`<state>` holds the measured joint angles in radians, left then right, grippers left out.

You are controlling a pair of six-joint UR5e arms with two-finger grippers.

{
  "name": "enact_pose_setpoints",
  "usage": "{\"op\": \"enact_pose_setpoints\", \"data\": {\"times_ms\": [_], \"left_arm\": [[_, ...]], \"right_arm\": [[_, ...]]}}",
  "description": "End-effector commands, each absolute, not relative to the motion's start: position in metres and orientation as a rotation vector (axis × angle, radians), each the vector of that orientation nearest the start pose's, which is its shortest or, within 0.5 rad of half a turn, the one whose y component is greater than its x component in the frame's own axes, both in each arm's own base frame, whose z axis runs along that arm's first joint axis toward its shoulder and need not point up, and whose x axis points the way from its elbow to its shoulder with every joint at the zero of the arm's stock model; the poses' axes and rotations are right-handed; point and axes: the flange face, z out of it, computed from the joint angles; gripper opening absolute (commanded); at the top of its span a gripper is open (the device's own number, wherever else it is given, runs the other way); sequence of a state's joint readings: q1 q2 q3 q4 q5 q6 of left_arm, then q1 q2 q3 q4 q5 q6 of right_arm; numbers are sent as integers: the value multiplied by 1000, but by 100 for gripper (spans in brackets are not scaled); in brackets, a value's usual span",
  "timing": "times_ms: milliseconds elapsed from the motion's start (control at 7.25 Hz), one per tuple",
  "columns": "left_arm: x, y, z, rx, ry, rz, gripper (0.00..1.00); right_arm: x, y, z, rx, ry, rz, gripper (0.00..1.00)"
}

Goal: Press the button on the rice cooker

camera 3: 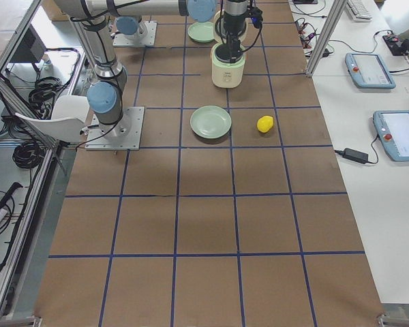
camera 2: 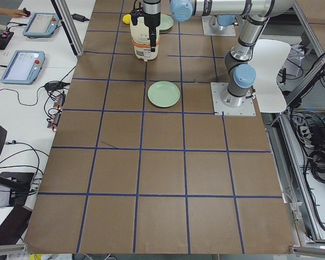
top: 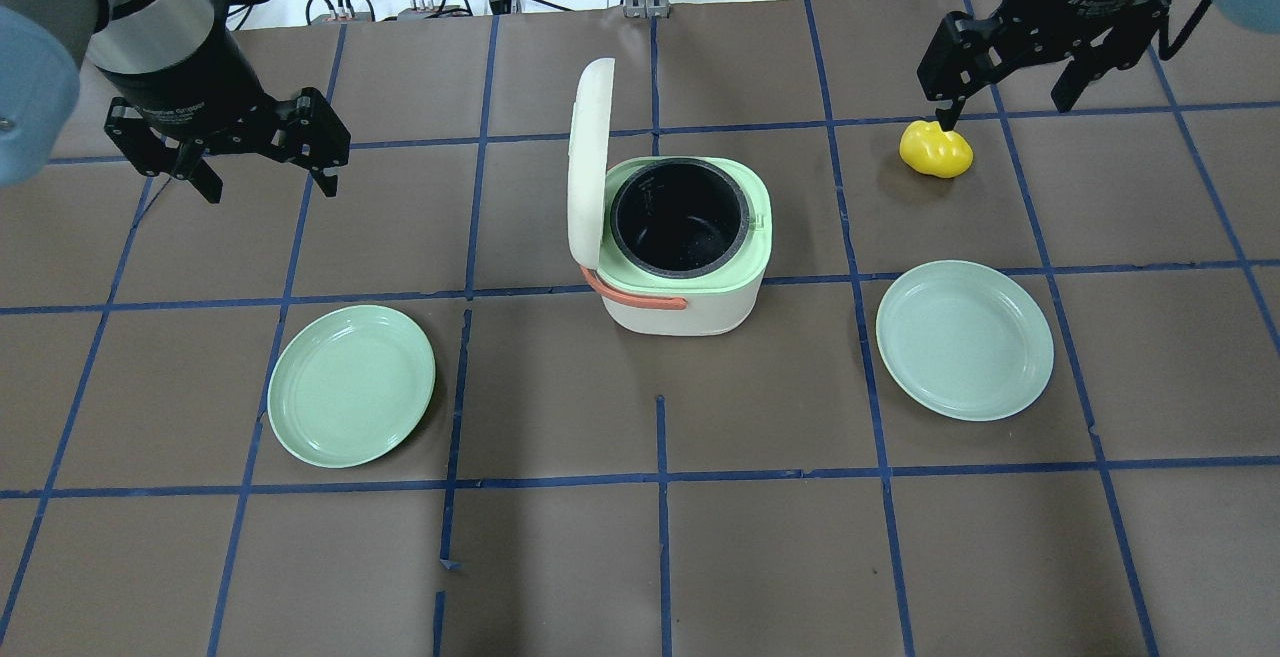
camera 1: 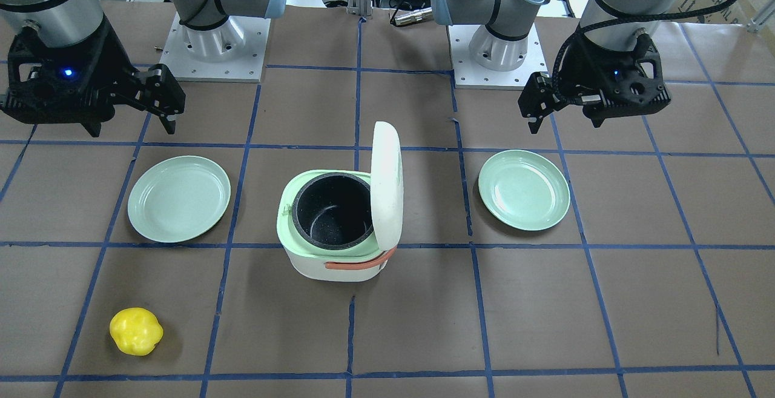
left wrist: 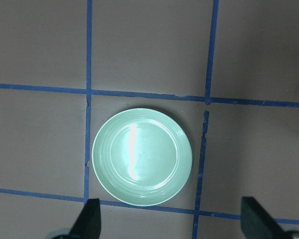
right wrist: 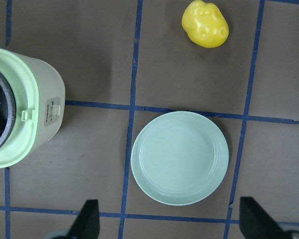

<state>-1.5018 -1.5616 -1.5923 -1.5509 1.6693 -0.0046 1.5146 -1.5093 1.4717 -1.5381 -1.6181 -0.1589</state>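
**Rice cooker (top: 700, 305) open at mid-desk, both arms clear of it**

The rice cooker stands near the middle of the desk (top: 660, 537), on brown paper crossed by blue tape lines. Its white lid (top: 588, 162) is swung up and stands nearly upright on the side towards the robot's left. The dark inner pot (top: 680, 222) is bare to the cameras. An orange handle (top: 632, 295) lies folded down along the wall that faces the robot. A small tab (right wrist: 25, 115) juts from the pale green rim on the side towards the robot's right, above a printed label too small to read.

The left gripper (top: 272, 189) hangs above the desk well off to the cooker's left. Its fingers (left wrist: 91, 219) are spread wide (the wrist camera looks straight down between them) over the left green plate (top: 350, 399). The right gripper (top: 1000, 109) hangs on the other side, likewise well apart from the cooker. Its fingers (right wrist: 88, 220) are also held wide and grip nothing.

The right green plate (top: 965, 339) lies flat beside the cooker. A yellow lumpy object (top: 936, 149) sits farther out towards the operators' edge — neither touches anything else.
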Motion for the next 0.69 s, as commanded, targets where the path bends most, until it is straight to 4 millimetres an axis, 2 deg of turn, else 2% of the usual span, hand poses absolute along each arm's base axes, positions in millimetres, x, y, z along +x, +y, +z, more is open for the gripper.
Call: {"op": "enact_pose_setpoints", "data": {"times_ms": [0,552], "left_arm": [[-89,-496,484,-113,3040,-7,100],[-89,-496,484,-112,3040,-4,100]], "right_arm": [[100,-523,498,-164,3181,12,100],[100,-522,501,-154,3181,2,100]]}}
